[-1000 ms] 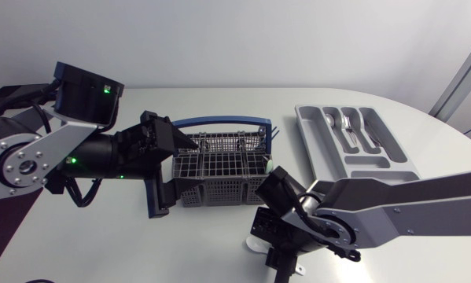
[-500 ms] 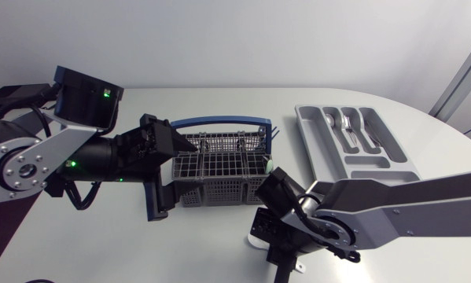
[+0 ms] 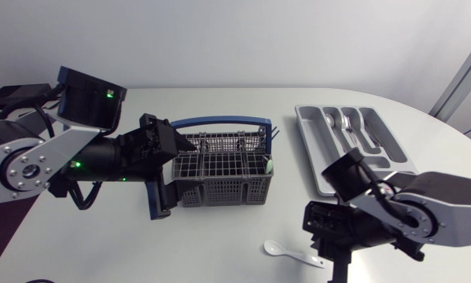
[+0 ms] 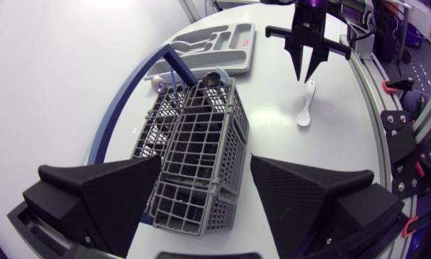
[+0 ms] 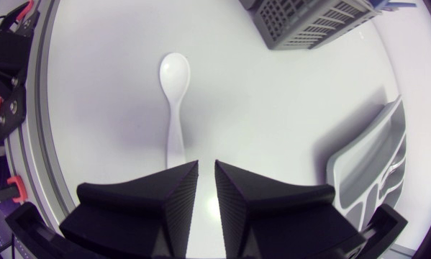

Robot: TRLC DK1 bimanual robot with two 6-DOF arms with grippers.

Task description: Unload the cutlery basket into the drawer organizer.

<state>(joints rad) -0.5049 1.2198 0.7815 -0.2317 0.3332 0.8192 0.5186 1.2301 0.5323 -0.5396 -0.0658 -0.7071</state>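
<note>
- The cutlery basket (image 3: 219,177) sat around the middle of the white table (image 3: 101,251). It was a grey grid thing with a blue handle arched over its far side.
- The left gripper (image 3: 171,173) was at the basket's left end with its fingers spread wide, one on the far side and one by the near corner. From the left wrist view the basket's end sat between the two fingers. I could see a gap next to one of them, so it wasn't clamping the basket, just straddling it.
- Something shiny and metal poked up at the basket's other end (image 4: 215,77). It looked like a spoon bowl, but I wouldn't swear to it.
- A white spoon (image 3: 292,252) was lying flat on the table in front of the basket, off toward its right end and not touching it.
- The right gripper (image 5: 206,167) was just at the spoon's handle end. Its fingers were nearly together with only a thin slit between them, and nothing was held. The handle tip ran right up to one fingertip, and I couldn't tell if they actually touched.
- The drawer organizer (image 3: 312,149), a grey tray, was off to the right of the basket, well apart from it, with some metal cutlery (image 3: 351,132) already in its far slots.
</note>
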